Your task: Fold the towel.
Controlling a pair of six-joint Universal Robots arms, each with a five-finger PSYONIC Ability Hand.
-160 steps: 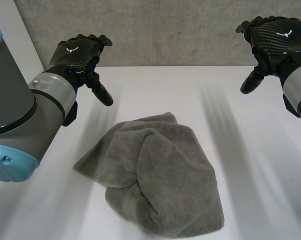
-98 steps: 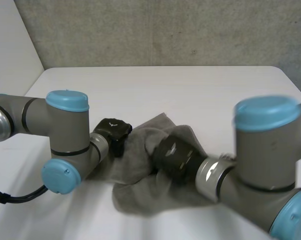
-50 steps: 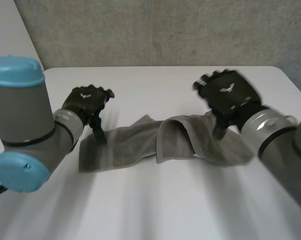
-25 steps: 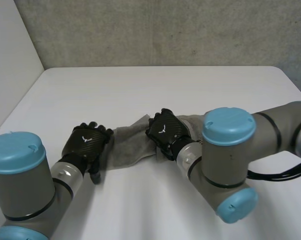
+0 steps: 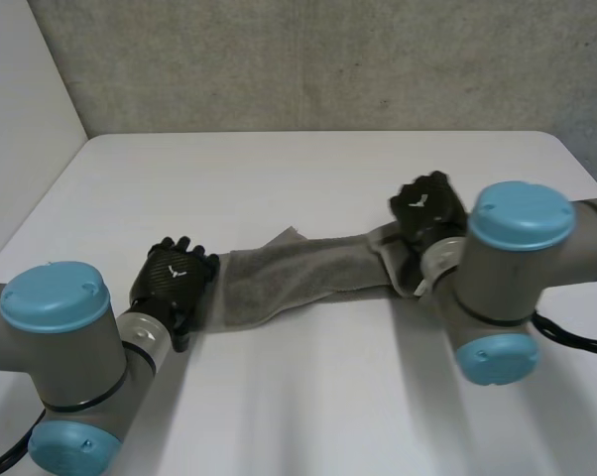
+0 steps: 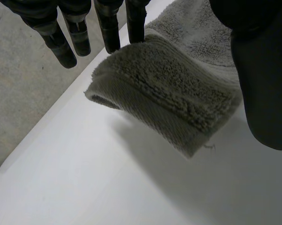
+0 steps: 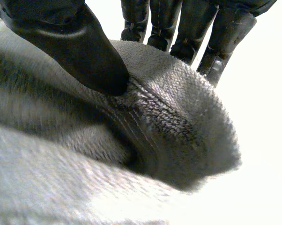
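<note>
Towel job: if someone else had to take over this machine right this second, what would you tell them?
Left hand: pinches one end of the towel between fingers and thumb, just off the white table.
Right hand: pinches the opposite end.
Towel: pulled out in a long strip between the hands.
Done: both ends gripped.
Left: every fold.

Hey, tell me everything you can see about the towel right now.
The towel is grey terry cloth with a flat woven band near its end. It forms a long, loosely bunched strip across the white table. The left hand pinches one end and the right hand the other, thumb against fingers.
</note>
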